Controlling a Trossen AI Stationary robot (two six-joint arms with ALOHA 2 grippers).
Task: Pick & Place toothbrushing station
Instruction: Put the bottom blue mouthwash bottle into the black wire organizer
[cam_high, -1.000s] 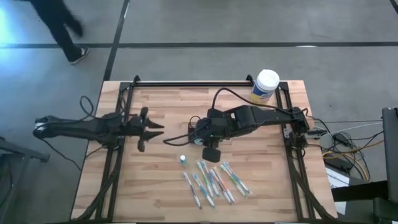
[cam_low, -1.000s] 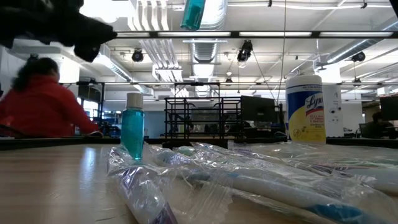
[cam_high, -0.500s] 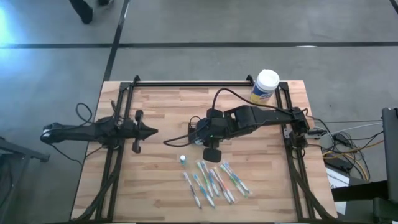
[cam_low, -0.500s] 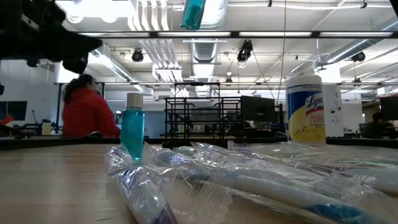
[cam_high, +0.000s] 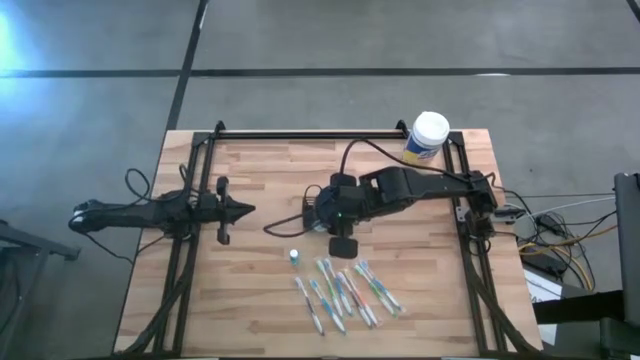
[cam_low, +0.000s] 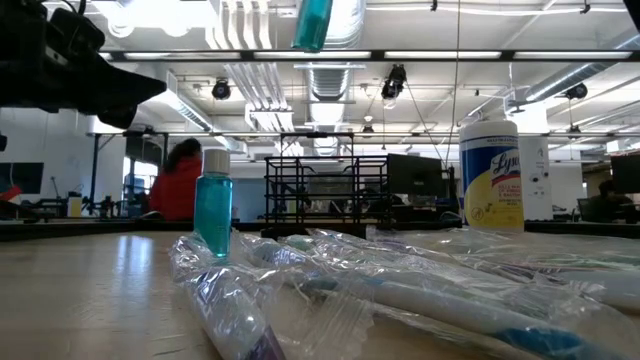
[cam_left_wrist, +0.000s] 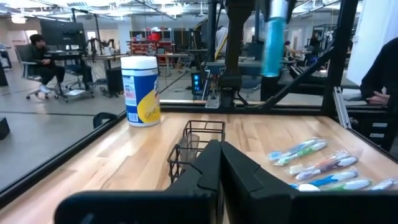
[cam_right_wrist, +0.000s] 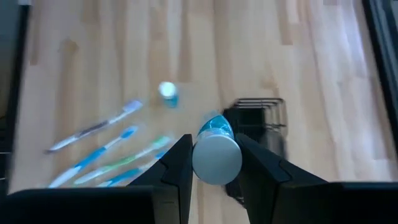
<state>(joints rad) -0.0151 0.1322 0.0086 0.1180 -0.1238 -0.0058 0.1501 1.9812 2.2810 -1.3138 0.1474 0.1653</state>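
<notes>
We find the right gripper (cam_right_wrist: 211, 163) over mid-table, its fingers clamped on a small blue bottle with a white cap (cam_right_wrist: 216, 152), held in the air above the black wire-mesh toothbrushing station (cam_right_wrist: 258, 124). The station sits upright on the wooden table (cam_high: 260, 170) near its centre, under the right arm. The left gripper (cam_high: 238, 209) hangs at the table's left side, fingers pressed together, empty. A second blue bottle (cam_high: 294, 256) stands beside bagged toothbrushes (cam_high: 345, 290). A wipes canister (cam_high: 428, 137) stands at the far right corner.
</notes>
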